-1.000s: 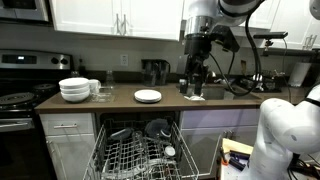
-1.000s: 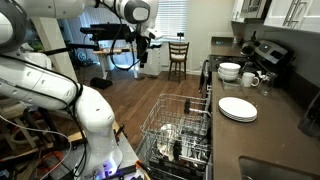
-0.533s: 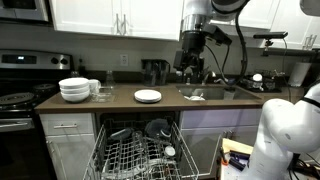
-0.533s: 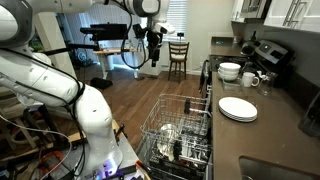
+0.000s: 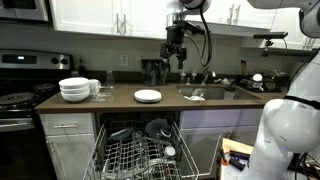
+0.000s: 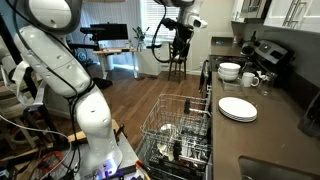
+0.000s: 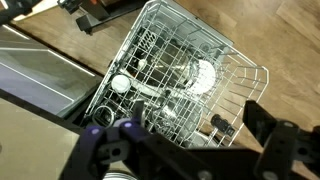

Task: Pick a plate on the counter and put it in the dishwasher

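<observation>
The plate [image 5: 148,96] is small, round and white, and lies flat in a stack of plates on the dark counter [image 5: 120,101]; it also shows in the stack [image 6: 237,108] near the counter's front edge. My gripper [image 5: 176,50] hangs open and empty well above the counter, up and to the right of the plate, and appears as the gripper [image 6: 181,45] high over the room. The dishwasher [image 5: 140,155] stands open below with its wire rack [image 6: 180,135] pulled out. In the wrist view the rack [image 7: 180,80] lies far below my open gripper [image 7: 195,138], with some dishes in it.
A stack of white bowls [image 5: 75,90] and a mug [image 6: 250,79] sit on the counter towards the stove [image 5: 15,100]. A sink [image 5: 205,93] lies right of the plate. White upper cabinets [image 5: 110,15] hang over the counter. A chair [image 6: 178,55] stands across the wooden floor.
My arm has swung from over the sink up and towards the plate's side of the counter. The gripper has stayed open and empty. The plate has not moved.
</observation>
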`<state>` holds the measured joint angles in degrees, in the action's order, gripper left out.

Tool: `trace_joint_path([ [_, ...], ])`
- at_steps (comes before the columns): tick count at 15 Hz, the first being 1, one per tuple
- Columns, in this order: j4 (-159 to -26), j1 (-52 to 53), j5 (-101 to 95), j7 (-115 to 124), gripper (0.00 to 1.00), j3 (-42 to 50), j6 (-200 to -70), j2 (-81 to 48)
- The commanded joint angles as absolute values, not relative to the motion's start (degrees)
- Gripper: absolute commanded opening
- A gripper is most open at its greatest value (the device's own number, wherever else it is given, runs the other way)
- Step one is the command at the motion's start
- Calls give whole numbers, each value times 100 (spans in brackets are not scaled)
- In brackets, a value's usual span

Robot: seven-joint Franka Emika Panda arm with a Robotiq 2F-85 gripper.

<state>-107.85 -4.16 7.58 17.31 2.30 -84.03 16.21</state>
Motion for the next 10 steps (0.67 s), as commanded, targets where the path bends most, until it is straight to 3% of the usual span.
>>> trace_joint_path([
  [1, -9460, -518, 615, 1463, 100, 411, -7837, 455],
  [10, -8762, -354, 548, 1726, 100, 441, -8097, -668],
])
